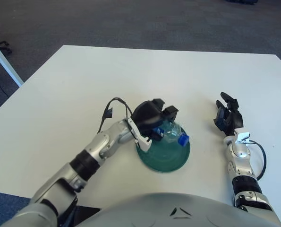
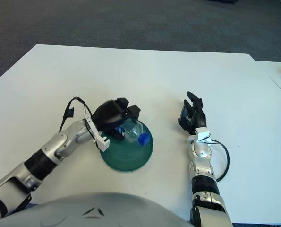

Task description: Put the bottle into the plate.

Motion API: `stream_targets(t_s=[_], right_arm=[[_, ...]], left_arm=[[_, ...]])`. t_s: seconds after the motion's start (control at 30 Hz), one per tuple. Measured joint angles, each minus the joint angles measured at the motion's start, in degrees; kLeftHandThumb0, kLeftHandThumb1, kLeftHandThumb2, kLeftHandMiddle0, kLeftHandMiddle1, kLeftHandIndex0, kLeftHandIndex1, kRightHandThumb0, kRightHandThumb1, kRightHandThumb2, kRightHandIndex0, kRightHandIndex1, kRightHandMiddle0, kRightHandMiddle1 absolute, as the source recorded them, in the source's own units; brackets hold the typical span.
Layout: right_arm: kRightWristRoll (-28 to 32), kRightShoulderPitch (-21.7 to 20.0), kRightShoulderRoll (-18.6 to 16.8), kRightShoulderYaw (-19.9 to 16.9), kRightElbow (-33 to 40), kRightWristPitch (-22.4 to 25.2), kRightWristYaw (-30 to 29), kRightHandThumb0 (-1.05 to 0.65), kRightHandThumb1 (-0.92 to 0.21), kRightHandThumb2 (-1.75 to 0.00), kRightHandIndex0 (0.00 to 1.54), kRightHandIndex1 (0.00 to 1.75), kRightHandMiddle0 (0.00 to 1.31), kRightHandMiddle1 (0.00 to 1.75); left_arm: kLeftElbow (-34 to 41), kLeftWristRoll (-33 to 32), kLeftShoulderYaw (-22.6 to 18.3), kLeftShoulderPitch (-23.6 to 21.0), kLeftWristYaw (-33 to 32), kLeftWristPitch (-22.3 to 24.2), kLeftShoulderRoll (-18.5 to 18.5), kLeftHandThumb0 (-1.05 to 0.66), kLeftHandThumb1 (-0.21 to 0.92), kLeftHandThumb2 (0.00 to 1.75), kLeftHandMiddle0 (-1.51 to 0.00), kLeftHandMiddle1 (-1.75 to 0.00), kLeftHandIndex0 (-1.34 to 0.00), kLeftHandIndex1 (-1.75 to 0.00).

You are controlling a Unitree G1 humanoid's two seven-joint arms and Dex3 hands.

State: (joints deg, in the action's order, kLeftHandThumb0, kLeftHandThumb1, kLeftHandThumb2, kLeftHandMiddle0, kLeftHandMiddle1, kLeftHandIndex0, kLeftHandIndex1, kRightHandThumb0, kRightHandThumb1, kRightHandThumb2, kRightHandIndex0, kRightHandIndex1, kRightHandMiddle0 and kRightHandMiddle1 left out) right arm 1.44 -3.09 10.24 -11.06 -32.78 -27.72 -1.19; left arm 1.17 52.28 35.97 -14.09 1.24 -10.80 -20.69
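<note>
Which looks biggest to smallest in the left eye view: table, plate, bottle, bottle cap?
1. White table, by far the largest.
2. Green plate.
3. Clear bottle, partly covered by the left hand gripping it over the plate, so its full size is unsure.
4. Blue cap, smallest.

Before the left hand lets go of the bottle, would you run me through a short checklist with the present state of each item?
1. Left hand grips the bottle: ok.
2. Bottle over the green plate: ok, blue cap inside the rim.
3. Bottle resting on the plate: cannot tell.
4. Plate flat on the white table: ok.
5. Right hand away from the plate, to its right: ok, holding nothing.
</note>
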Motion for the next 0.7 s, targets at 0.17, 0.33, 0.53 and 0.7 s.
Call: stream_targets(t_s=[0.17,0.33,0.53,0.7], right_arm=[[0.0,-0.1,0.2,0.0,-0.3,-0.2,0.0,-0.76,-0.92,-0.89,0.31,0.00,0.00,0.61],[0.0,-0.2,0.2,0.0,-0.5,-0.2,0.0,-0.77,-0.92,-0.89,0.30,0.00,0.00,0.60],[0.0,-0.3,0.2,0.0,-0.7,-0.3,-0.1,-0.77,-0.92,-0.89,0.31,0.00,0.00,0.61],[-0.1,-0.3,0.2,0.0,-0.7,-0.4,-0.4,-0.78,-0.92,-0.89,0.31,0.01,0.00,0.62]], left_arm=[[0.8,0.5,0.0,2.0,2.0,0.3,-0.5,-0.45,0.36,1.26,-1.07,-1.75,-0.57,-1.75],[1.5,1.0,-0.2,2.5,2.3,-0.4,-1.6,-0.45,0.37,1.24,-1.06,-1.75,-0.56,-1.75],[2.7,0.9,-0.6,3.1,4.2,-0.9,-2.3,-0.44,0.39,1.21,-1.05,-1.75,-0.54,-1.75],[3.0,0.9,-0.9,3.3,6.1,-1.0,-2.4,-0.44,0.42,1.18,-1.05,-1.75,-0.53,-1.75]])
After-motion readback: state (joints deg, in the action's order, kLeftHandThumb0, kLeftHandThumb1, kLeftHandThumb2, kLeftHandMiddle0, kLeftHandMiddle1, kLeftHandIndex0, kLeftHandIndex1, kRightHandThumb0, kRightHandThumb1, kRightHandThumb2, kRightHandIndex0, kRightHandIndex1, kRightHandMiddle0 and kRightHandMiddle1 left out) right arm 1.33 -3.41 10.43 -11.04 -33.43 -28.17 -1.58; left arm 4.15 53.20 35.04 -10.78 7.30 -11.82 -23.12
